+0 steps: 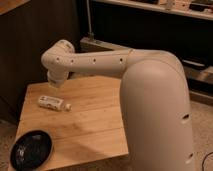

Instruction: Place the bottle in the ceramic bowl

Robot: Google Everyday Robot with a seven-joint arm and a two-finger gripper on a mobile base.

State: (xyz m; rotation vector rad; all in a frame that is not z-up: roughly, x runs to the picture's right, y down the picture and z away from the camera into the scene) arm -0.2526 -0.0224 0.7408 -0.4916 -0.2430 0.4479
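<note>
The small white bottle (52, 103) lies on its side on the left part of the wooden table (92, 117), cap pointing right. The black ceramic bowl (31, 149) sits at the table's front left corner and looks empty. My gripper (55, 83) hangs at the end of the white arm, just above and behind the bottle, apart from it. The arm reaches in from the right and covers the table's right side.
A dark wall panel stands behind the table on the left. A shelf unit with a low ledge (100, 45) runs along the back. The floor (200, 115) shows at the right behind the arm's large body.
</note>
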